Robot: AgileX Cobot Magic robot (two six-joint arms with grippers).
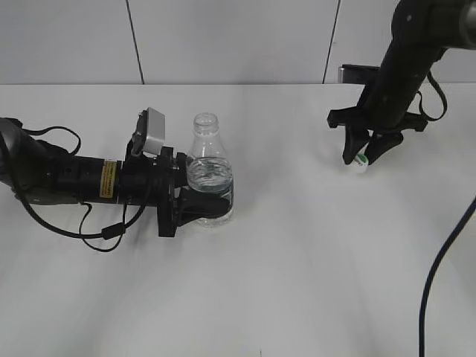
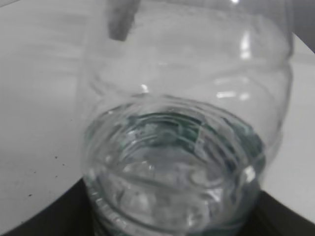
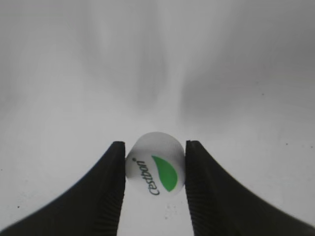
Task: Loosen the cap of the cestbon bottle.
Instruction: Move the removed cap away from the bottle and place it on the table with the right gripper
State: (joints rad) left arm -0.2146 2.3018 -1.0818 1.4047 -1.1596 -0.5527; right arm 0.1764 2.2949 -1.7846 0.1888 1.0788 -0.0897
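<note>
The cestbon bottle (image 1: 210,169) stands upright on the white table, left of centre, clear, partly filled with water. Its mouth is open with no cap on it. My left gripper (image 1: 202,207) reaches in from the left and is shut on the bottle's lower body. The bottle fills the left wrist view (image 2: 182,147). My right gripper (image 1: 362,156) points down at the far right, just above the table. It is shut on the cap (image 1: 362,159), white with a green mark (image 3: 156,169), which sits between both fingertips (image 3: 155,172).
A white table (image 1: 297,260) with a pale panelled wall behind it. A black cable (image 1: 439,275) hangs along the right front edge. A looped cable (image 1: 104,232) lies beside the left arm.
</note>
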